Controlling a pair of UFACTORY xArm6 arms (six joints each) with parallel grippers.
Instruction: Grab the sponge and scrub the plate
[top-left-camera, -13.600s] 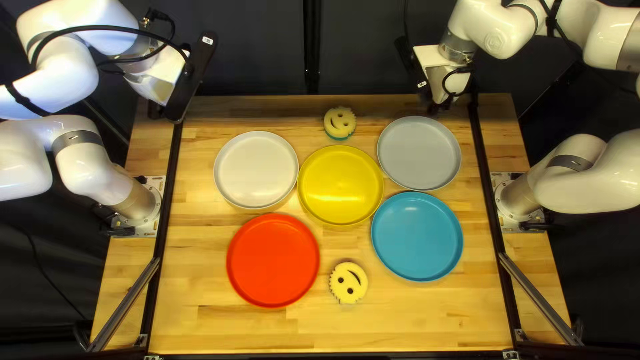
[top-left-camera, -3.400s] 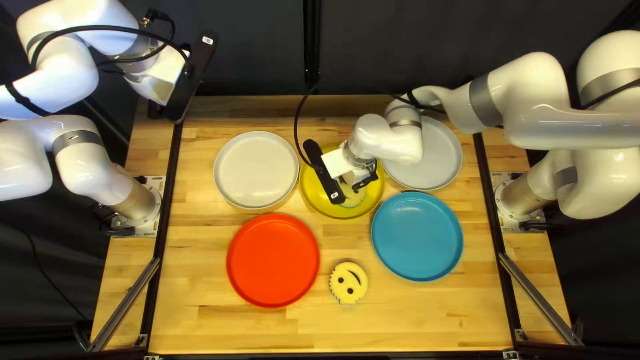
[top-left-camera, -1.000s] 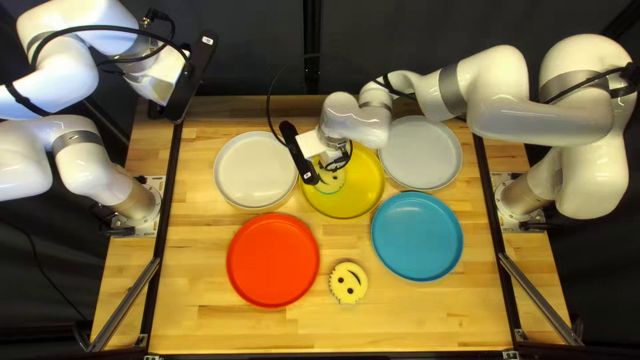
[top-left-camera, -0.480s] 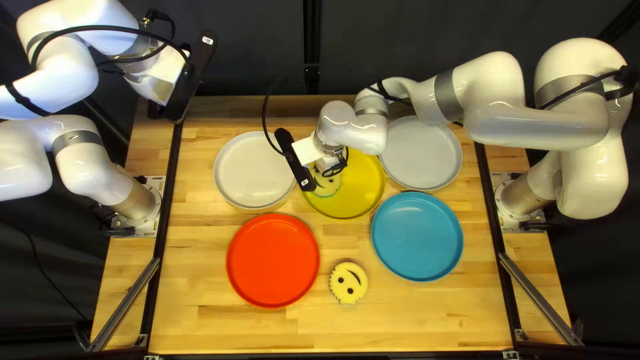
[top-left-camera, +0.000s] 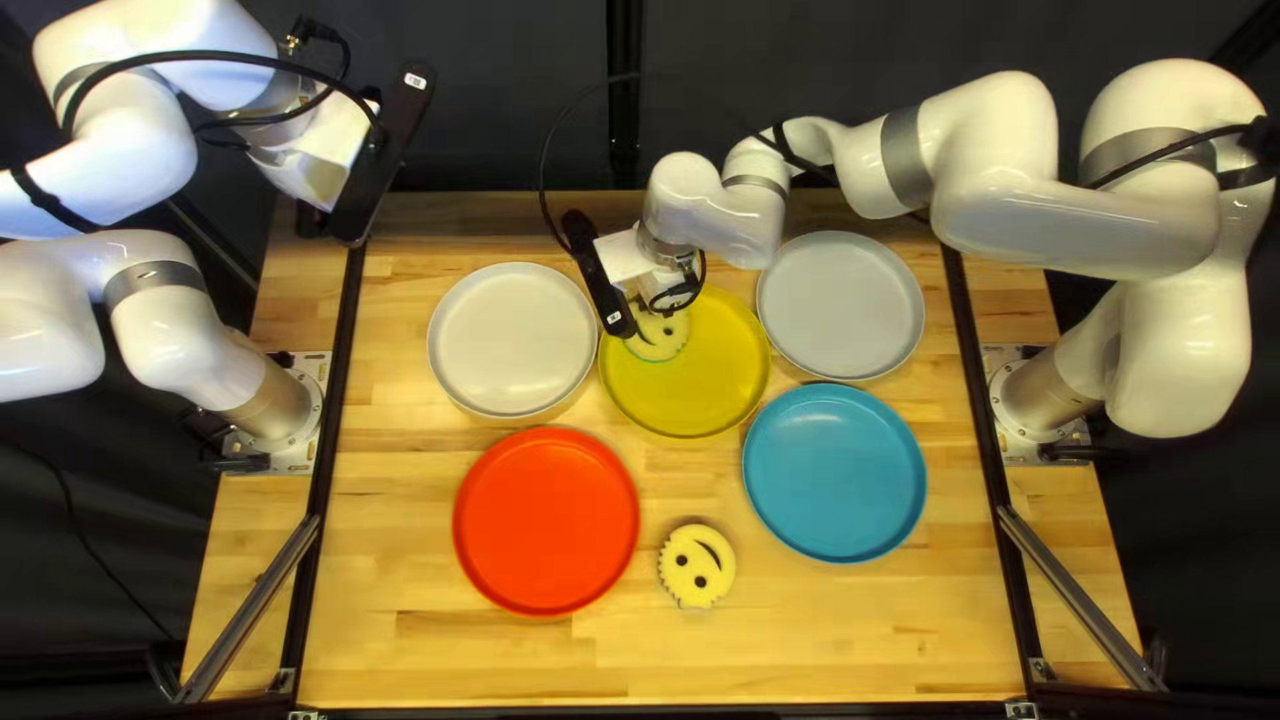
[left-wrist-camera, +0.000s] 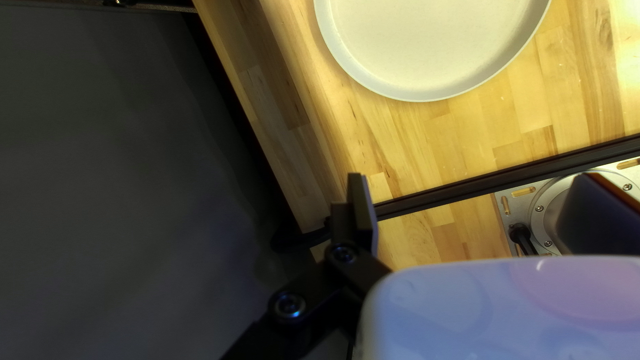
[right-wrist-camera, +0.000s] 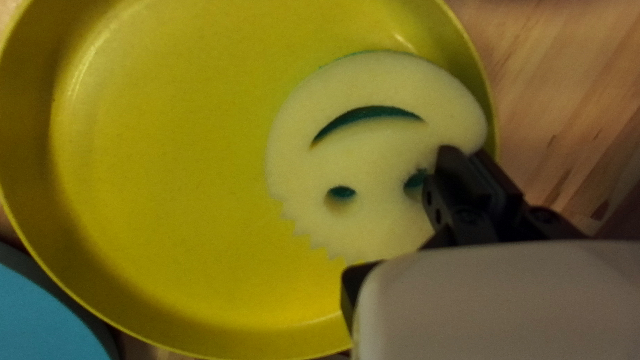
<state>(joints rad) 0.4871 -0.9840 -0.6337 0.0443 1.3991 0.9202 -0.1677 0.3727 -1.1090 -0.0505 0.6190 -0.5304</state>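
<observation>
One raised gripper, my left gripper [top-left-camera: 371,174], is up by the far left corner of the table [top-left-camera: 440,654]; its jaws are apart. Its wrist view shows the white plate [top-left-camera: 512,358] ahead, which lies in the far left part of the table. Nearer the near edge, just beside that one, sits the red plate [top-left-camera: 547,522].

Next, toward the middle, comes my right gripper [top-left-camera: 648,283], low over the yellow plate [top-left-camera: 700,380]. In its wrist view, my right gripper [right-wrist-camera: 403,220] has its jaws clamped on the smiling sponge [top-left-camera: 660,336], one on each side of its edge. I have that sponge inside the yellow plate, off centre, near the wall on the far left side, smile facing up.

A spare sponge [top-left-camera: 696,567] lies face up on bare wood toward the near edge, between the red plate and the blue plate [top-left-camera: 835,474]. The blue plate is nearer the right edge, and just beyond it, toward the far edge, is the grey plate [top-left-camera: 840,307]. My right arm [top-left-camera: 1067,200] reaches in from the table's right edge.
</observation>
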